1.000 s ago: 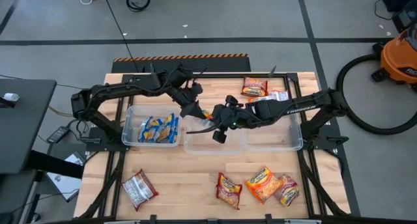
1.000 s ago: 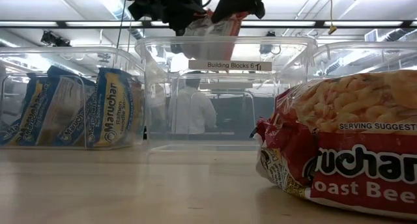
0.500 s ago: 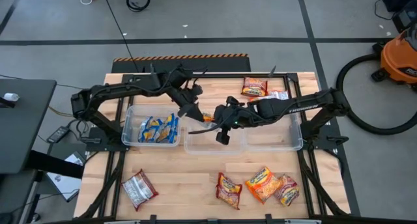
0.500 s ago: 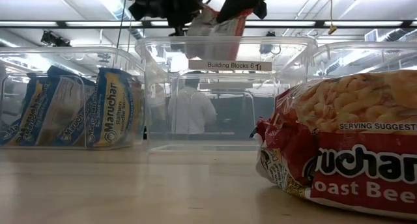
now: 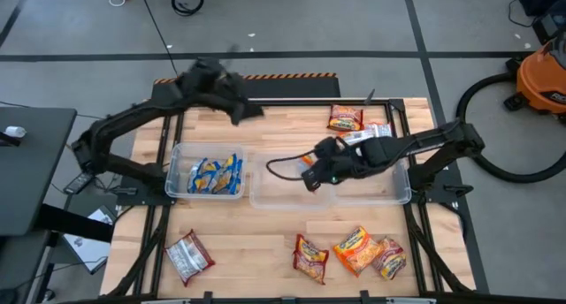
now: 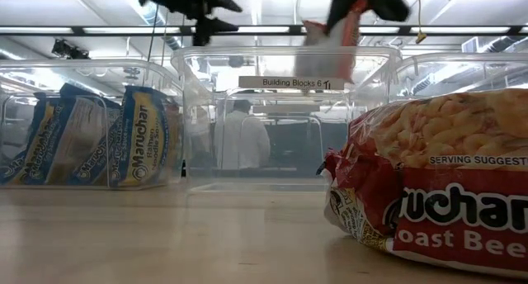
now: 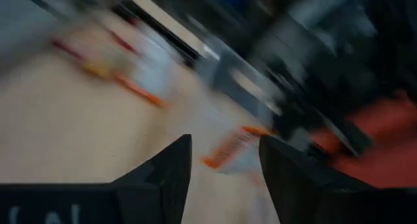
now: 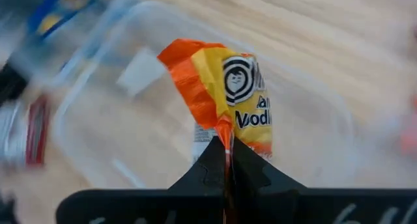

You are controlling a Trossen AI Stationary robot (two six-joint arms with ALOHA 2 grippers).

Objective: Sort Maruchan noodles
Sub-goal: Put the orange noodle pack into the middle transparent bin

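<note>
My right pincer pinches an orange packet over the middle bin (left pincer spread, far back).

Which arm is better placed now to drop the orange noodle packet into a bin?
The right: its gripper pinches the orange packet above the clear bins; the left gripper is away, open.

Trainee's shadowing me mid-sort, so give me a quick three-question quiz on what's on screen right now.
1. True or false: the left tool holds a packet.
2. What does the right tool grip? A) a blue packet B) the orange packet C) nothing
3. Fill in: in the high view, the blue packets sit in the ____-hand bin.
Key: 1 false, it is open and empty; 2 B; 3 left.
</note>
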